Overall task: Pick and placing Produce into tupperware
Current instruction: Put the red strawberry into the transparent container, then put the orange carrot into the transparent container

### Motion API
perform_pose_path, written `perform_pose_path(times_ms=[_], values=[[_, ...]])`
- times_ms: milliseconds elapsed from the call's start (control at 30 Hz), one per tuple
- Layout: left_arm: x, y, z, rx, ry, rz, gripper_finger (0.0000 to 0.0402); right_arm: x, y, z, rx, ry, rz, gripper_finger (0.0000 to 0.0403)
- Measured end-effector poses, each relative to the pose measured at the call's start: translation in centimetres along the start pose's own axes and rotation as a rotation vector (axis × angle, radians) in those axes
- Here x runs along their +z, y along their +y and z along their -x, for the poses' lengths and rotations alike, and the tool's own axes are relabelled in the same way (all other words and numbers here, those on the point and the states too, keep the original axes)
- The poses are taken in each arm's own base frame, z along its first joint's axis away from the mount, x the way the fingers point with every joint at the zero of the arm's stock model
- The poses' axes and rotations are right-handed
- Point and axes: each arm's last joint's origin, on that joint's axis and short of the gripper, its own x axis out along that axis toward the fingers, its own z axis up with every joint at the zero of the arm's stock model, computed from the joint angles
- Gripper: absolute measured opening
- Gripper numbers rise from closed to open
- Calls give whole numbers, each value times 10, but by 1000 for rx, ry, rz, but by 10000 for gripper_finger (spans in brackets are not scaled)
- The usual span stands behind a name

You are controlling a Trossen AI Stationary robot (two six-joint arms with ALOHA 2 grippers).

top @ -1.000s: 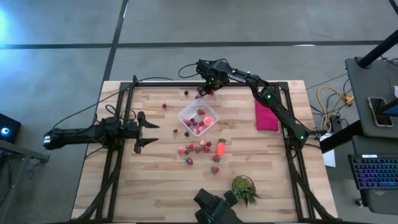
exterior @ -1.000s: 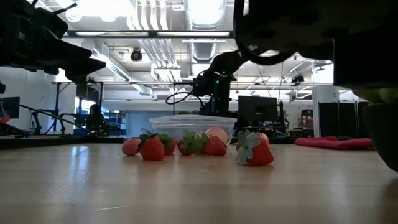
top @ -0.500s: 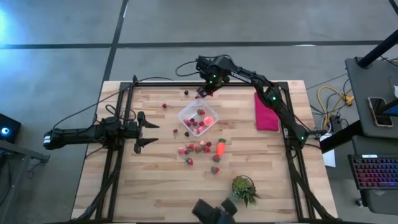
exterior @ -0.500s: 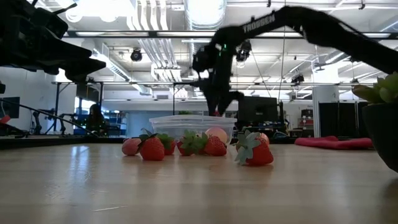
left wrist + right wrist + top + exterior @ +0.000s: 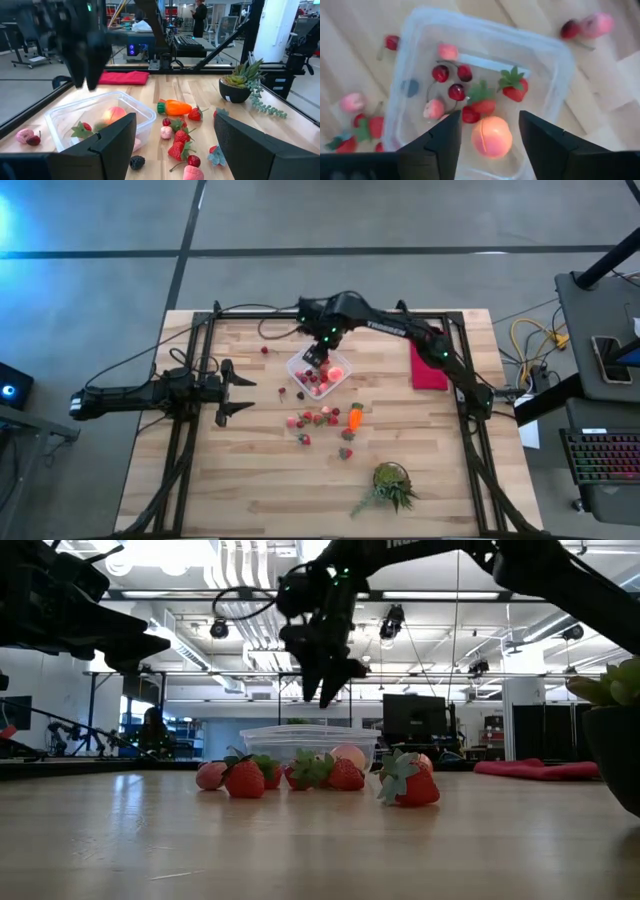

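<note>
The clear tupperware stands mid-table on its base and holds a peach-coloured piece, strawberries and cherries. More produce lies loose on the wood. A cluster with an orange carrot piece sits nearer the front edge, and single berries lie toward the far left. My right gripper hangs above the tupperware's far part, pointing steeply down. It is open, with nothing between its fingers. My left gripper waits open at the table's left side, level, facing the tupperware.
A folded magenta cloth lies at the right. A potted green spiky plant stands near the front edge. The black frame rails run along the table's left and right sides. Bare wood lies at the front left.
My right gripper has swung from the table's far edge toward the near left. It has risen and now hangs over the tupperware, and its wrist has rolled somewhat on the way. The produce on the table and the left arm have stayed put.
</note>
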Motion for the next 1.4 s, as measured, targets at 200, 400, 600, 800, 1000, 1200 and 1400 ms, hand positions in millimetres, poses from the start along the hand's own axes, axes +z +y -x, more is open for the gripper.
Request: perform_pose_path(times_ms=[200,400,600,800,1000,1200,1400], values=[[0,0,0,0,0,0,255,-5,11,-17,-10,60,-22,224],[0,0,0,0,0,0,255,-25,20,5,-74,160,-48,237],[0,0,0,1,1,0,255,-49,34,28,-126,196,-140,234],[-1,0,-1,0,13,1,255,-86,60,49,-184,155,-195,233],[-1,0,-1,0,13,1,255,-132,81,51,-213,158,-352,233],[-1,0,-1,0,14,1,255,-176,106,32,-151,86,-539,231],[-1,0,-1,0,12,1,255,-209,127,7,-48,37,-693,231]])
